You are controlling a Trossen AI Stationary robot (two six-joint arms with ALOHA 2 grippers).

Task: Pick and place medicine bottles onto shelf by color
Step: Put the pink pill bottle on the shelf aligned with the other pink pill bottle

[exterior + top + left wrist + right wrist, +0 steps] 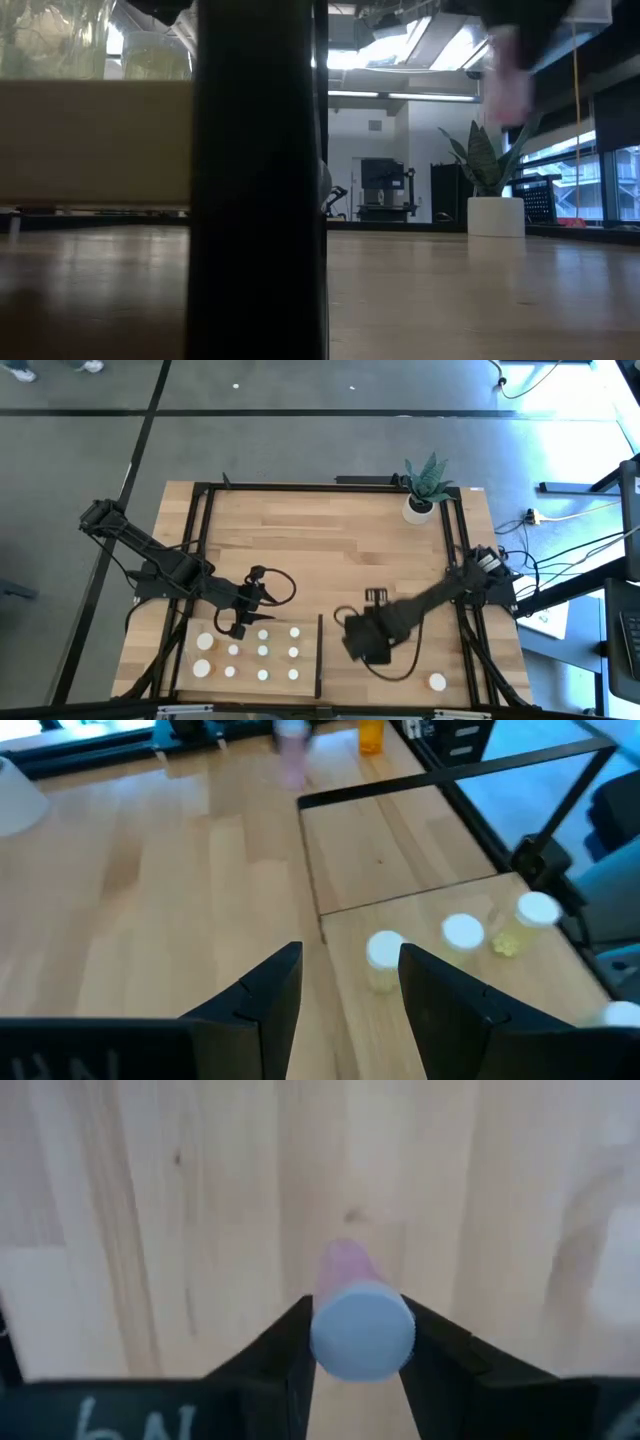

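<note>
The right gripper (360,1342) pinches a pink medicine bottle (352,1295) by its round white cap (362,1331), the bottle's tinted body hanging above the bare wooden surface (330,550), clear of the wood. Seen from overhead, this right arm reaches in from the surface's right edge and ends just to the right of the thin black upright strip (319,655) that bounds the shelf (278,678).

The shelf, a pale wood panel at the near left of the surface, carries rows of small white-capped bottles (263,650), with two larger caps (204,643) at its left side.

The left gripper (340,985) hovers over the shelf's far edge, fingers spread apart and holding nothing. Past its dark fingers (268,992), three yellowish-green bottles (462,932) stand on the shelf's planks, near one another, and an orange bottle (371,736) stands well beyond, past the black strip.

One more white-capped bottle (437,681), its body orange, stands alone on the surface to the right of the right arm, near the front right corner. A white pot with a spiky green plant (424,490) sits at the far right corner of the surface.

From table height, the pink bottle shows as a blur high at the right, with the plant behind it and a dark upright filling the middle of the scene.
</note>
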